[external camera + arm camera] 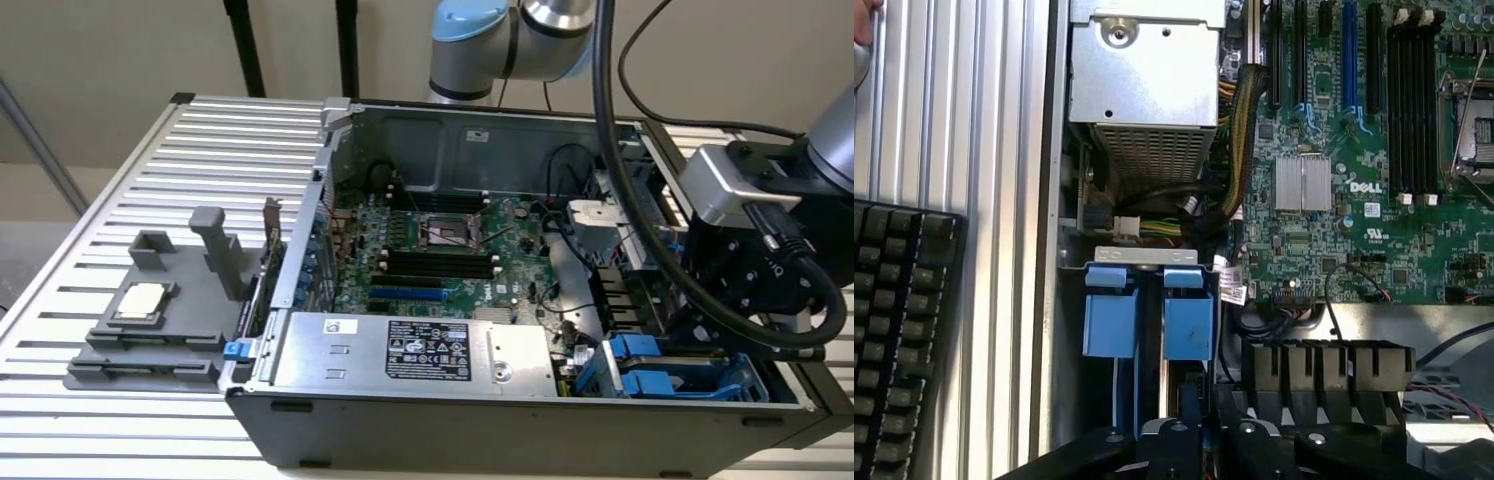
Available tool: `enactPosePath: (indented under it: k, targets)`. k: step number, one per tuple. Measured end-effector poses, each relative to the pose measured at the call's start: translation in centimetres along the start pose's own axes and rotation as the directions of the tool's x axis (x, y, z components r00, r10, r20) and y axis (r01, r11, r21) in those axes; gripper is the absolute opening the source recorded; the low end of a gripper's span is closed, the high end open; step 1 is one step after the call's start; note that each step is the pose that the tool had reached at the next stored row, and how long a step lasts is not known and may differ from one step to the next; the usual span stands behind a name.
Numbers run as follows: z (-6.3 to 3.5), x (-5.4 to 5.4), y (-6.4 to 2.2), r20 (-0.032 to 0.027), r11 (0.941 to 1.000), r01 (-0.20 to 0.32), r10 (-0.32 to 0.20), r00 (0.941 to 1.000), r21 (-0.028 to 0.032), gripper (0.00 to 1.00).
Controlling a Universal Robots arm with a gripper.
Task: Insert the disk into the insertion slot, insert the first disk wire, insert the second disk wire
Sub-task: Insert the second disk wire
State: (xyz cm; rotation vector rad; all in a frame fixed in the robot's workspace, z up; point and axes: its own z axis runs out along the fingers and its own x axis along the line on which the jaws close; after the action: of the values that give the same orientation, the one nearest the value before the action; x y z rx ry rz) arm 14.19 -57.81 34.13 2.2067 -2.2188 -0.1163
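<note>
An open computer case lies on a slatted metal tabletop. The robot arm's tool hangs low over the blue drive cage at the corner on the exterior view's right. The tool stands nearly closed, but whether it grips anything cannot be told.

The disk shows as the bright blue end of its carrier, standing on edge in the insertion slot just beside the silver power-supply box. Its metal body is hidden, so how deep it sits is unclear. A white plug on a bundle of coloured leads lies just beyond the cage, apart from the carrier. A black keyboard rests on the tabletop outside the case.

A drive of this kind is likely dense, rigid and sensitive to knocks, while its plastic carrier probably flexes a little and may be slick. The blue end tabs look like the safest hold. The leads look springy and are best taken at the hard plug body, not the wire.
</note>
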Motion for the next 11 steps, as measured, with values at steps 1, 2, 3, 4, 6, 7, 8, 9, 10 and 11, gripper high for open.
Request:
enactPosePath:
  k: [1, 2, 3, 4, 6, 7, 8, 9, 10, 11]
  targets:
    - [0.08, 0.0, -0.01, 0.0, 1.0, 0.0, 0.0, 1.0, 0.0, 0.17]
    - [0.16, 0.01, -0.01, -0.0001, 1.0, 0.0, 0.0, 1.0, 0.0, 0.17]
    - [0.25, 0.01, -0.02, -0.0002, 1.0, 0.0, 0.0, 1.0, 0.0, 0.17]
    - [0.32, 0.01, -0.02, -0.0002, 1.0, 0.0, 0.0, 1.0, 0.0, 0.17]
    - [0.42, 0.02, -0.03, -0.0005, 1.0, 0.0, 0.0, 1.0, -0.0001, 0.17]
    - [0.45, 0.02, -0.03, -0.0006, 1.0, 0.0, 0.0, 1.0, 0.0, 0.17]
    - [0.46, 0.02, -0.03, -0.0006, 1.0, 0.0, 0.0, 1.0, 0.0, 0.17]
    - [0.47, 0.02, -0.03, -0.0004, 1.0, 0.0, 0.0, 1.0, 0.0, 0.17]
    - [0.48, 0.02, -0.03, -0.0002, 1.0, 0.0, 0.0, 1.0, 0.0, 0.17]
    - [0.49, 0.02, -0.04, -0.0001, 1.0, 0.0, 0.0, 1.0, 0.0, 0.17]
